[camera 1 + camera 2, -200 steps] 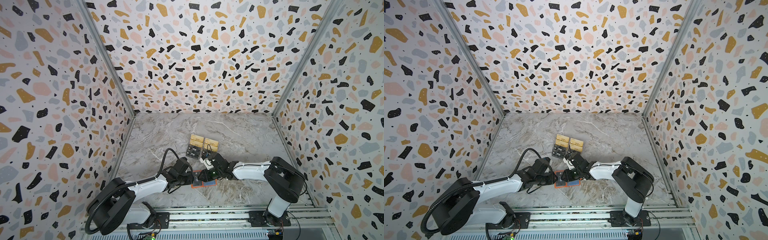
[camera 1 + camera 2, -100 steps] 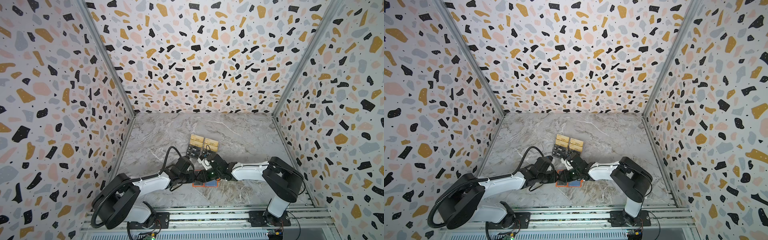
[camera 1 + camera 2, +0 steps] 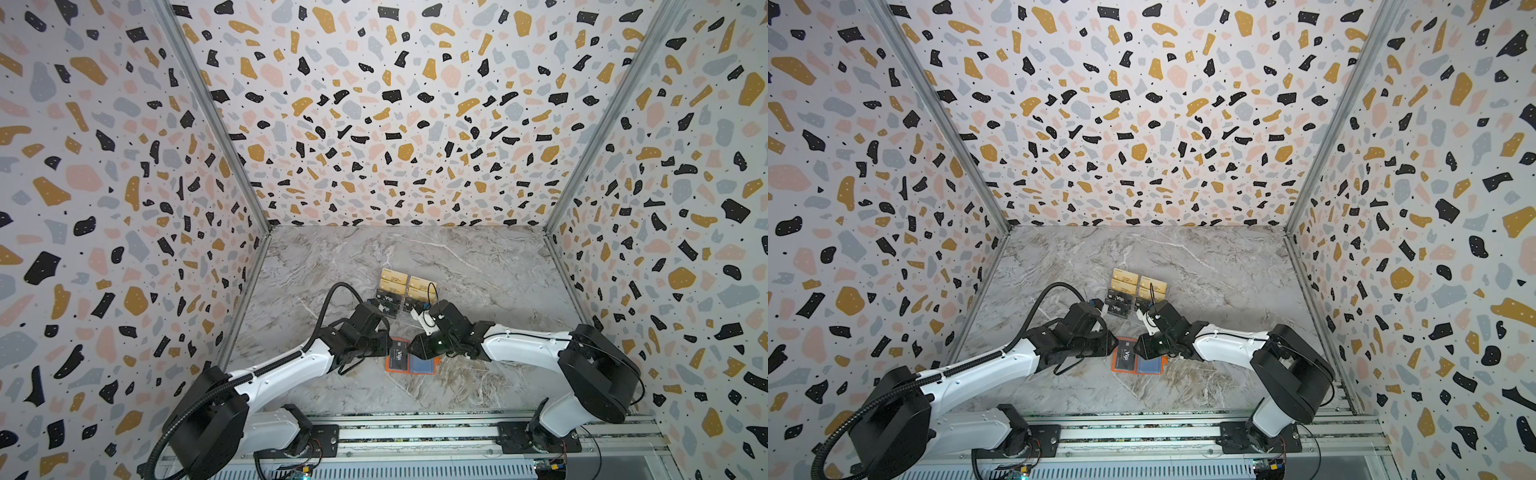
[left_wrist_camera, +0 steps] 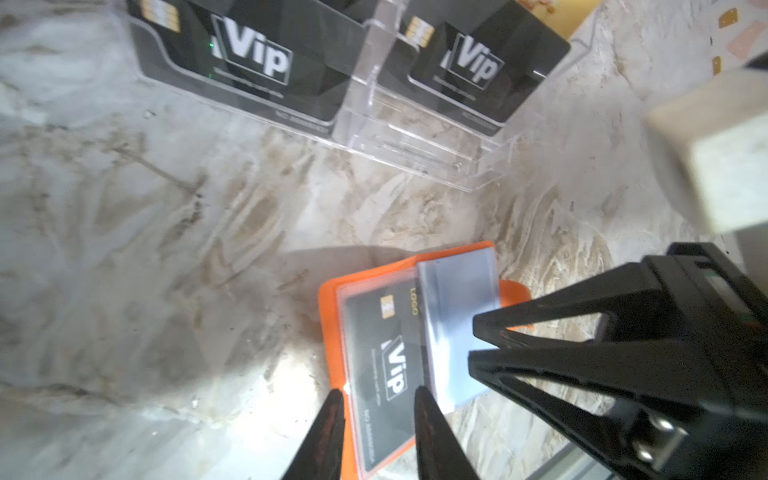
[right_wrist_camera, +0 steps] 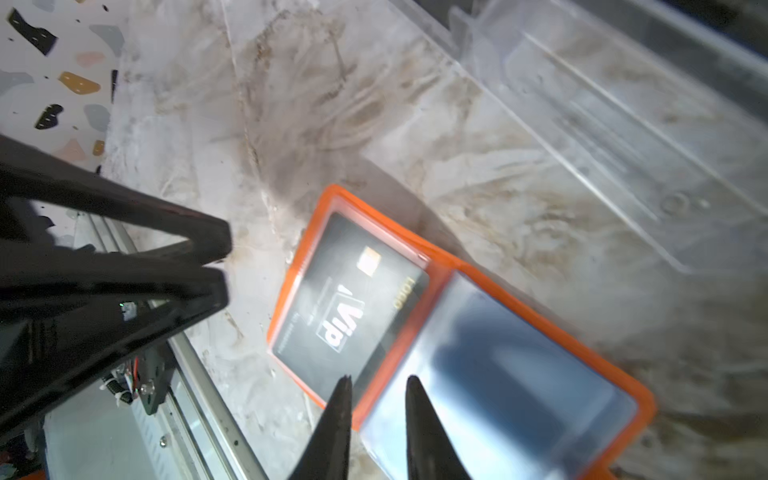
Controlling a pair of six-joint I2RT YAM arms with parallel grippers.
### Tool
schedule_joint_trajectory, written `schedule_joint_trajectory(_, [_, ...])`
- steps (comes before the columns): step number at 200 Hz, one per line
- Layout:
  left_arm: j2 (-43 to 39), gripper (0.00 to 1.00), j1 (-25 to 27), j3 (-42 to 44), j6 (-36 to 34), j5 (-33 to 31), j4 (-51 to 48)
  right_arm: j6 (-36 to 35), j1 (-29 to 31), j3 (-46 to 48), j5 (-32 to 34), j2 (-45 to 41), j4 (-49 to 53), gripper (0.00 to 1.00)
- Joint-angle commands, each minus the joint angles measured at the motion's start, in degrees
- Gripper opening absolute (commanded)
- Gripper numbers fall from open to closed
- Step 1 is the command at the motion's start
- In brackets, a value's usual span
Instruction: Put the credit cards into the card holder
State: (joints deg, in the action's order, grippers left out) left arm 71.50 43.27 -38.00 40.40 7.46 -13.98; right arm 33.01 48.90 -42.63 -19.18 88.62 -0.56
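Change: the right gripper (image 5: 378, 380) has backed a little toward its own side, so more of the holder lies uncovered than a second ago.
Counter: grey marble-patterned counter (image 3: 478, 266), walled on three sides by speckled terrazzo panels (image 3: 395, 104).
Arms: two white-and-black arms reach in from the near rail and meet at the holder.
Stand: clear acrylic tiered stand (image 4: 415, 145), behind the holder and apart from it. Gold-tan cards (image 3: 392, 279) fill the rear tiers and black "Vip" cards (image 4: 257, 62) the front ones.
Holder: orange leather-like card holder (image 4: 333, 332), lying open and flat on the counter between the two grippers.
Sleeve: bluish clear sleeve (image 5: 519, 374) on the holder's right-hand page.
Card: one black "Vip" credit card (image 4: 386, 361) sits in the left-hand page's sleeve.
Left gripper (image 4: 378, 397): jaws slightly apart and gripping nothing, tips just beside the card's page.
Right gripper: jaws slightly apart, tips over the bluish sleeve; whether they touch it cannot be told.
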Motion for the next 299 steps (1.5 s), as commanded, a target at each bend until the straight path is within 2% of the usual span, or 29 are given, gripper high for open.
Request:
schedule_joint_trajectory(1, [1.83,0.32,2.34,-1.78,2.03,2.42,3.0,-1.23,-0.21,1.54,2.3,-1.87,2.88,0.23])
schedule_joint_trajectory(56, [11.35,0.31,7.04,-3.94,5.53,4.57,11.46,-1.26,-1.4,3.94,3.79,-1.99,2.4,0.19])
schedule_joint_trajectory(128, [17.31,0.31,6.71,-3.52,7.5,4.58,16.39,-2.25,-1.71,4.77,6.91,-4.15,5.21,0.19])
schedule_joint_trajectory(206, [18.92,0.31,5.03,-1.37,8.13,7.47,21.33,-1.86,-1.8,5.43,7.05,-3.49,4.72,0.18])
schedule_joint_trajectory(299, [20.25,0.32,4.84,-0.06,8.34,4.93,20.04,-1.53,-1.8,5.54,7.49,-3.7,4.87,0.18])
